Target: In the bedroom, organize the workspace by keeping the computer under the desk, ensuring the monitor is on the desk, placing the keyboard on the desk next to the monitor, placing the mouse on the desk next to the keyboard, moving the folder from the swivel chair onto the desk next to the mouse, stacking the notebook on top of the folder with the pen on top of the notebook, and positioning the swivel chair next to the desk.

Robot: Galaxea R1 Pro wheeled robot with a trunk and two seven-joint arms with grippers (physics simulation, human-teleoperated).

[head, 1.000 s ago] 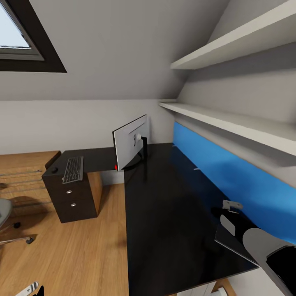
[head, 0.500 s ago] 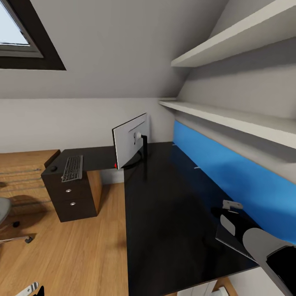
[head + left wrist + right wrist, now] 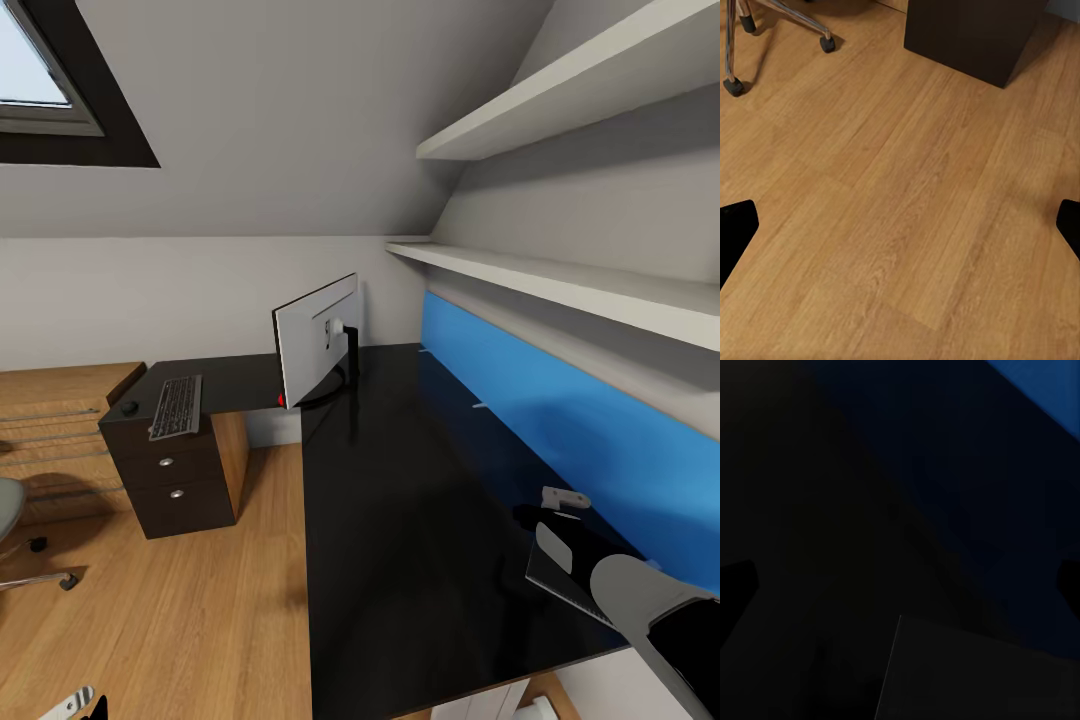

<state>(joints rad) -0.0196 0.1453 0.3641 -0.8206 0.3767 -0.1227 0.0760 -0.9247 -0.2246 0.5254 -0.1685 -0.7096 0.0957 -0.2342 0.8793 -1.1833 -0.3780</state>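
The white-backed monitor [image 3: 315, 340] stands on the black L-shaped desk [image 3: 400, 500] at its corner. The keyboard [image 3: 177, 406] and the small dark mouse [image 3: 130, 408] lie on the far wing. Part of the swivel chair [image 3: 10, 505] shows at the left edge, and its castors [image 3: 826, 43] show over the wood floor. A dark flat slab, apparently the folder [image 3: 555, 575], lies on the near right end of the desk under my right arm. My right gripper [image 3: 552, 505] hovers just past it with fingers wide apart [image 3: 900, 577]. The left gripper [image 3: 900, 225] hangs open above the floor.
A dark drawer unit [image 3: 178, 480] holds up the desk's far wing, and its base [image 3: 975, 34] is near the left gripper. A blue panel [image 3: 560, 420] backs the desk under two white shelves [image 3: 560, 290]. Wood floor [image 3: 200, 610] spreads left of the desk.
The whole head view has drifted slightly, so the camera has moved. Both arms and the things on the desk keep their places.
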